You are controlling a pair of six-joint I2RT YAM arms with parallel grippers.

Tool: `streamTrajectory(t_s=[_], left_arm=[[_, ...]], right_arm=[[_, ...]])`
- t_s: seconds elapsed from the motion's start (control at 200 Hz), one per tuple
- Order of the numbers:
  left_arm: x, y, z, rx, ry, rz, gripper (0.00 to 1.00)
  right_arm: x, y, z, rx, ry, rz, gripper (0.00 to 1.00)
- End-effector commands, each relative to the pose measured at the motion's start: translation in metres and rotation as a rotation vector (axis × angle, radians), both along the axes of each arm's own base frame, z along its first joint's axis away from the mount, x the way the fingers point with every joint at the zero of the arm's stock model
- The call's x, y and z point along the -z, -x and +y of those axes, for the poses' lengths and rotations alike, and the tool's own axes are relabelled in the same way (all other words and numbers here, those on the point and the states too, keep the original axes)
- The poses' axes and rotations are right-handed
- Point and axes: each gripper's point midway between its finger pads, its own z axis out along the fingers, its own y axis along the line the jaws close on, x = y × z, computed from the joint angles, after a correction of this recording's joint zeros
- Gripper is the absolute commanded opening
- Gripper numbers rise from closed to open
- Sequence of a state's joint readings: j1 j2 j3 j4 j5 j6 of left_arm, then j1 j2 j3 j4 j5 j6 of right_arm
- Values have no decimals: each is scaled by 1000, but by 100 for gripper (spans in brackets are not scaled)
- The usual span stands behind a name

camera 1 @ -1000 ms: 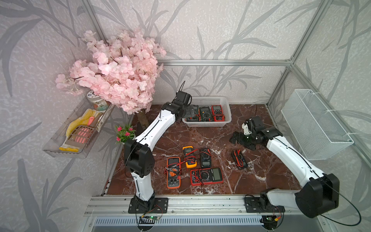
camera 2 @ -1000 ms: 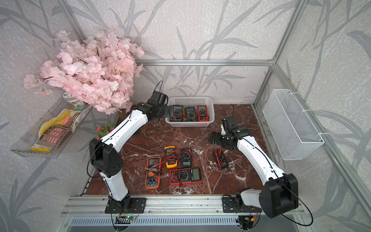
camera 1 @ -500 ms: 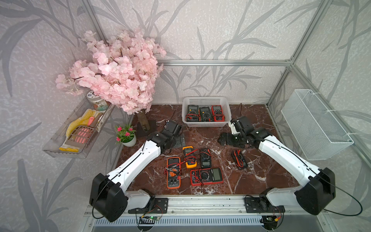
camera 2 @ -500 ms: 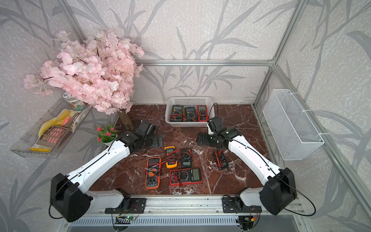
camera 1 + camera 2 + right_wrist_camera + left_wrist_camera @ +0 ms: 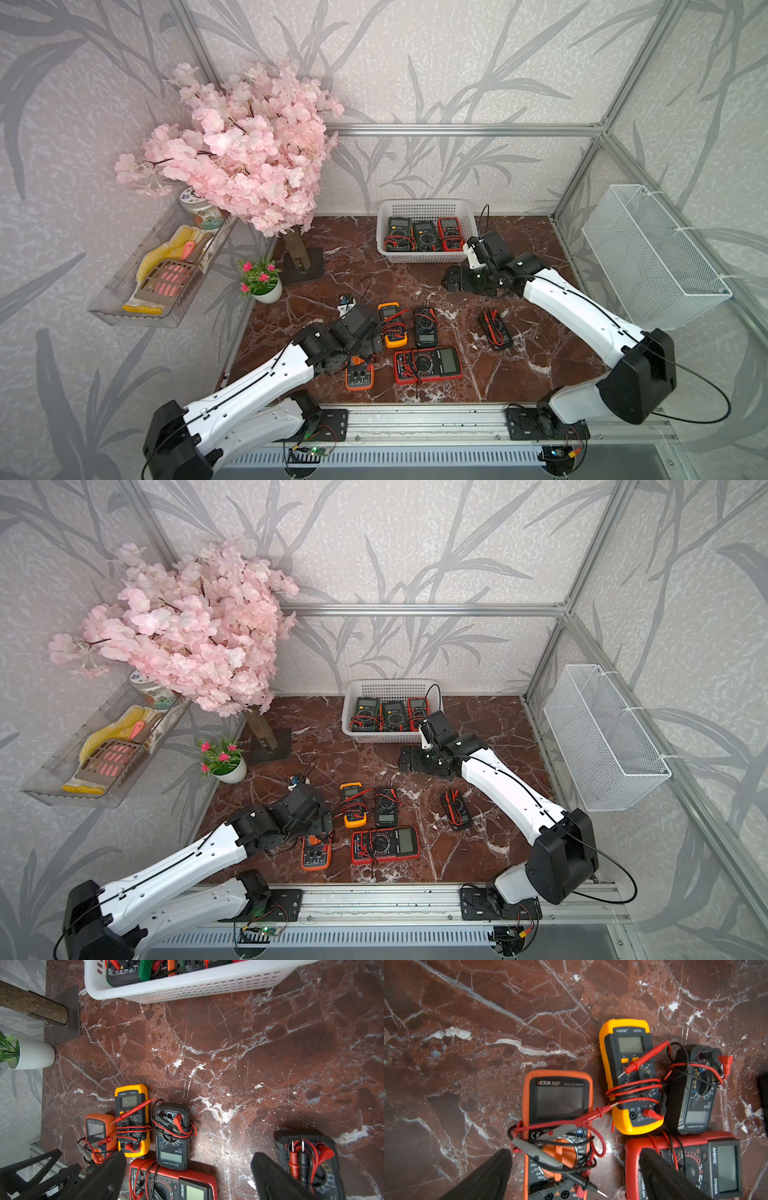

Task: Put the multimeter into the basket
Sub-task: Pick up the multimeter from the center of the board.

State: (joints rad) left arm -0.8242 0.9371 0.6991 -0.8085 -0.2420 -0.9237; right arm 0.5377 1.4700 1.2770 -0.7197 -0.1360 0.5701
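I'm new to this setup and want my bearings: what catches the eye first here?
A pink blossom tree towers over the back left corner. Near the front of the dark red marble table, loose multimeters lie wound in red leads, a large red multimeter among them. At the back, the white basket holds three more.

Leaf-patterned grey walls point(image 5: 457, 62) (aluminium-framed) surround a red marble tabletop point(image 5: 395, 282).
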Motion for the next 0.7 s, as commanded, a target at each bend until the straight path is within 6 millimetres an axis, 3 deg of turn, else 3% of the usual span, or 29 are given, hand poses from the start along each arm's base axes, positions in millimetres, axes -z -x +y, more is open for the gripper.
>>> streamTrajectory(t_s=[0.0,0.415,0.695], left_arm=[[8,11,16,-62,-41,-1,100],[30,25,4,-21,-23,4,100],[42,24,8,-50,-47,5,100]], right_arm=[[-2,-1,1,-12,19,-4,99],[0,-5,6,-31,19,6,99],[1,-7,8,-40,23,4,99]])
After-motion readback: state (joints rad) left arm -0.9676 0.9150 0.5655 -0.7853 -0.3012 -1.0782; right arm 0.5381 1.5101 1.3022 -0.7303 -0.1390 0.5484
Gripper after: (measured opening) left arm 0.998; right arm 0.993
